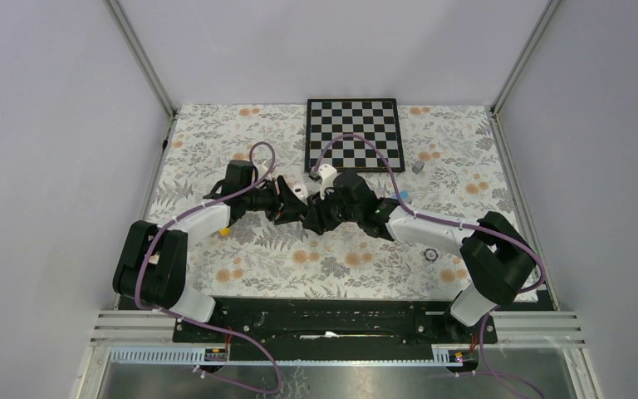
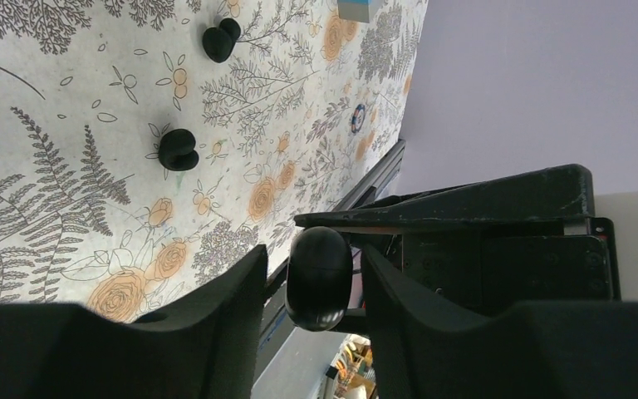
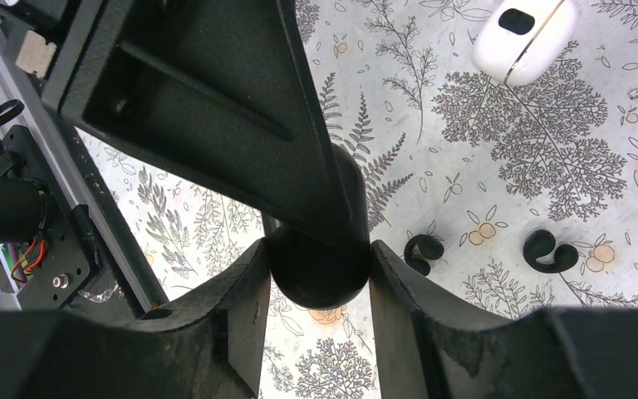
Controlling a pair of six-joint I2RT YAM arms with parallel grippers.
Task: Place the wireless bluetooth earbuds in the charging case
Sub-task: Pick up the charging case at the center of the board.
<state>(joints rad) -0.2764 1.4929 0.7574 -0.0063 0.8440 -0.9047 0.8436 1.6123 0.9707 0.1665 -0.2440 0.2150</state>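
Observation:
A black oval charging case (image 3: 320, 274) is closed and held above the table where the two arms meet. My right gripper (image 3: 318, 249) is shut on it, both fingers touching its sides. My left gripper (image 2: 314, 259) is open around the same case (image 2: 319, 278), with a narrow gap on each side. Two black earbuds (image 3: 424, 252) (image 3: 550, 249) lie on the floral cloth below; they also show in the left wrist view (image 2: 179, 150) (image 2: 220, 40). A white charging case (image 3: 523, 37) lies further off and also shows in the top view (image 1: 324, 173). I cannot make out the white earbuds.
A chessboard (image 1: 353, 133) lies at the back of the table. A small grey object (image 1: 418, 166) and a blue one (image 1: 403, 195) lie to its right, a yellow bit (image 1: 224, 232) sits by the left arm, and a small dark ring (image 1: 430, 253) sits near the right arm.

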